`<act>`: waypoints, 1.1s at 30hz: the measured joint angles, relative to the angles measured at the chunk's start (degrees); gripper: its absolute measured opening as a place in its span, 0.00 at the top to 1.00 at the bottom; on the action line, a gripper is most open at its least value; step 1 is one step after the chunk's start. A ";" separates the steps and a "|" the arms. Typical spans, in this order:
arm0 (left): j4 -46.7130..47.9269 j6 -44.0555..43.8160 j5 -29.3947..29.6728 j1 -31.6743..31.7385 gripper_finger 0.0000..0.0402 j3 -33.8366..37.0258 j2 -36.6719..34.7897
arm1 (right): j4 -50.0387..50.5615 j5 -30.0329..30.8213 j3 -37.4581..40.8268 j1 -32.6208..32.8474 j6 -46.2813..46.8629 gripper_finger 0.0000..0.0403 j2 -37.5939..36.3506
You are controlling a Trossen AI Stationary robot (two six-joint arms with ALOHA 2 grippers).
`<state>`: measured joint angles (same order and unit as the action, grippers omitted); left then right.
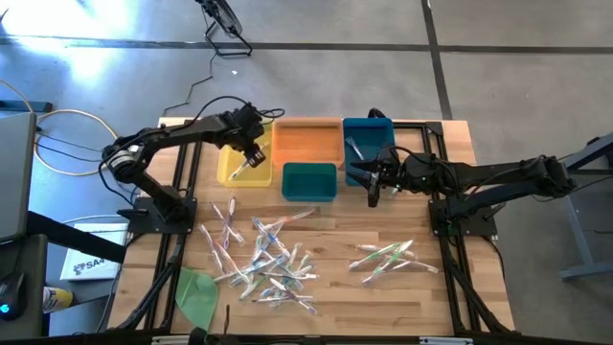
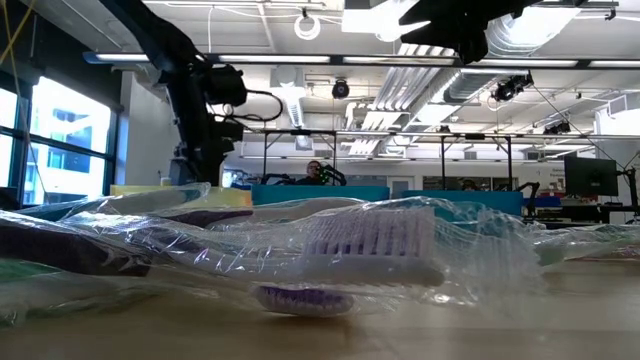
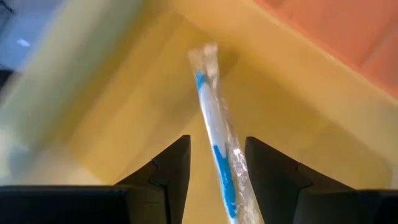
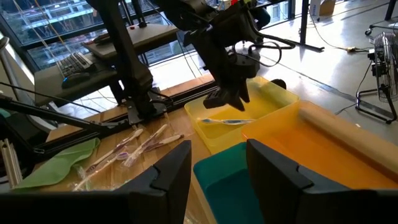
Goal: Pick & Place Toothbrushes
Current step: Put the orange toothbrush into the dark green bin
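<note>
High view straight down; low view table-level; both wrist views share yellow bin point(image 4: 249, 115).

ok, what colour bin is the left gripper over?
Yellow bin, under the left gripper; clearest in the high view.

Glossy clear-wrapped toothbrushes point(image 1: 268, 259) on a matt wooden table point(image 1: 383, 297)

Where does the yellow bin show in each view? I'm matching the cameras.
High: yellow bin back left, under the left gripper.
Low: pale strip, left, behind wrappers.
Left wrist: fills the picture.
Right wrist: upper centre-right.
Shared: orange bin alongside.
</note>
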<state>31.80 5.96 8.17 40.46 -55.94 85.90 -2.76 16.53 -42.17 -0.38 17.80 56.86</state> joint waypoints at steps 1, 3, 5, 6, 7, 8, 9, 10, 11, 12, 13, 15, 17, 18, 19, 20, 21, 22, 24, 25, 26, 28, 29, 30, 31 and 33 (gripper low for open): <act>-0.52 0.02 0.88 -0.78 0.63 0.00 -0.87 | 0.00 0.00 0.00 0.01 0.00 0.64 0.00; -1.67 0.32 3.00 -2.38 0.63 0.00 -2.70 | 0.00 0.00 0.00 0.02 0.00 0.64 -0.02; -2.81 1.74 4.07 -3.81 0.63 0.00 -4.60 | 0.00 0.00 0.00 0.02 0.00 0.64 -0.02; -3.01 2.43 4.12 -4.36 0.63 0.00 -5.65 | 0.00 0.00 0.00 0.00 0.00 0.64 -0.02; -3.04 2.97 4.13 -4.83 0.63 0.00 -6.86 | 0.01 0.00 0.00 0.01 0.00 0.64 -0.02; -3.24 3.31 4.08 -5.44 0.63 0.00 -8.01 | 0.00 0.00 0.00 0.00 0.00 0.64 -0.02; -3.41 3.60 4.07 -6.07 0.63 0.00 -9.13 | 0.00 0.00 0.00 0.00 0.00 0.64 -0.02; -3.35 4.10 4.06 -6.77 0.63 0.00 -10.24 | 0.00 0.00 0.00 0.01 0.00 0.64 -0.02; -3.26 4.54 4.08 -7.47 0.63 0.00 -11.46 | 0.01 0.00 0.00 0.00 0.00 0.64 -0.02; -3.38 5.02 4.00 -8.22 0.63 0.00 -12.68 | 0.01 0.00 0.00 0.01 -0.02 0.64 -0.02; -3.61 5.66 4.00 -9.08 0.63 0.00 -13.86 | 0.00 0.00 0.00 0.00 -0.02 0.64 -0.02; -3.76 6.89 4.00 -10.68 0.63 0.00 -16.08 | 0.02 0.02 0.00 0.00 -0.02 0.64 -0.02; -4.21 7.72 3.97 -12.15 0.63 0.00 -17.90 | 0.01 0.01 0.00 0.00 0.01 0.64 -0.02; -4.71 7.76 3.95 -12.79 0.63 0.00 -18.77 | 0.01 0.01 0.00 0.00 0.14 0.64 -0.02; -5.20 7.75 3.95 -13.29 0.63 0.00 -19.53 | 0.02 0.02 0.00 0.00 0.25 0.64 -0.02; -5.71 7.75 3.95 -13.70 0.63 0.00 -20.21 | 0.00 0.02 0.00 0.00 0.26 0.64 -0.02; -6.18 7.74 3.95 -14.11 0.63 0.00 -20.81 | 0.00 0.02 0.00 0.00 0.29 0.64 -0.02; -6.69 7.74 3.95 -14.46 0.63 0.00 -21.23 | 0.00 0.02 0.00 0.00 0.33 0.64 -0.02; -8.21 7.74 3.52 -14.98 0.63 0.00 -21.81 | 0.02 0.02 0.00 0.00 0.38 0.64 -0.02; -8.85 7.74 2.65 -15.09 0.63 0.00 -22.08 | 0.00 0.00 0.00 0.00 0.39 0.64 -0.02; -9.50 7.74 1.28 -15.12 0.63 0.00 -22.17 | 0.02 0.02 0.00 0.00 0.39 0.64 -0.02; -10.70 7.73 -2.31 -15.12 0.63 0.00 -22.15 | 0.02 0.01 0.00 0.00 0.55 0.64 -0.02; -10.97 7.73 -4.19 -15.12 0.63 0.00 -22.11 | 0.00 0.00 0.00 0.00 0.65 0.64 -0.02; -11.56 7.74 -5.72 -15.12 0.63 0.00 -22.11 | 0.00 0.02 0.00 0.00 0.88 0.64 -0.02; -12.34 7.76 -6.82 -15.15 0.63 0.00 -22.11 | 0.00 0.02 0.00 0.00 1.22 0.64 -0.02; -12.96 7.74 -7.12 -16.41 0.63 0.00 -22.11 | 0.02 0.00 0.00 0.00 1.85 0.64 -0.02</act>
<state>18.83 13.69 1.04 24.05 -55.94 63.79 -2.74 16.54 -42.17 -0.38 19.66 56.84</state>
